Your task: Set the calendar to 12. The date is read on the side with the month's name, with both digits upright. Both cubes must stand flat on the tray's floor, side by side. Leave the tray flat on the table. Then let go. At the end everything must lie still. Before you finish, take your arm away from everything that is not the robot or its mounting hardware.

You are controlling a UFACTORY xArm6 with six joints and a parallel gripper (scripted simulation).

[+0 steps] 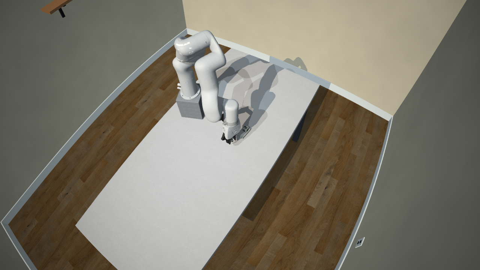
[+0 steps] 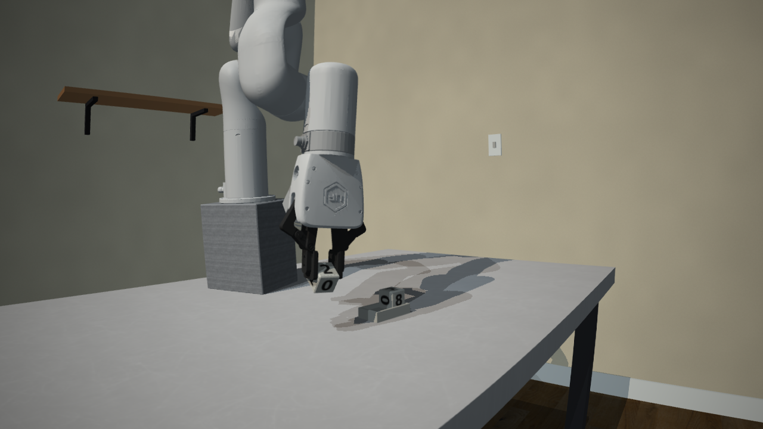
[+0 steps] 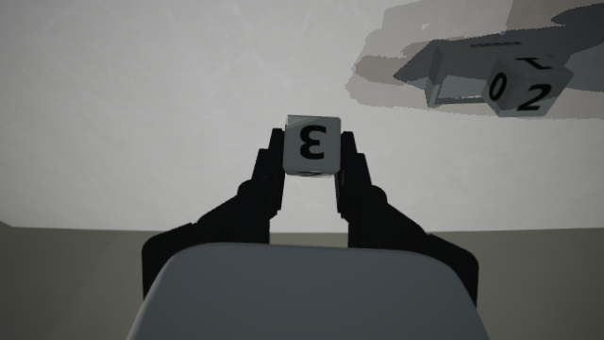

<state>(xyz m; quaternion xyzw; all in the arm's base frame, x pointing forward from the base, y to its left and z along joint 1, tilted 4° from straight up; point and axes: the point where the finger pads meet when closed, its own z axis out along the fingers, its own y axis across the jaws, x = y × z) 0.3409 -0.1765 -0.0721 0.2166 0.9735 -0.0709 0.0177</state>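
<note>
My gripper is shut on a white cube, held tilted above the table, to the left of the tray in the exterior view. That view shows its 2 above its 0; the wrist view shows a 3, upside down in the picture. The other cube sits in one end of the grey tray, apparently flat. Its 2 is on top, its 1 towards the month's name, its 0 towards the empty slot and its 8 on the opposite side. The month's lettering is small and upside down in the wrist view.
The table carries the tray and the arm's grey base block. The table's long edge lies beyond the tray. A wall shelf is far from the gripper. Shadows cover the tray area.
</note>
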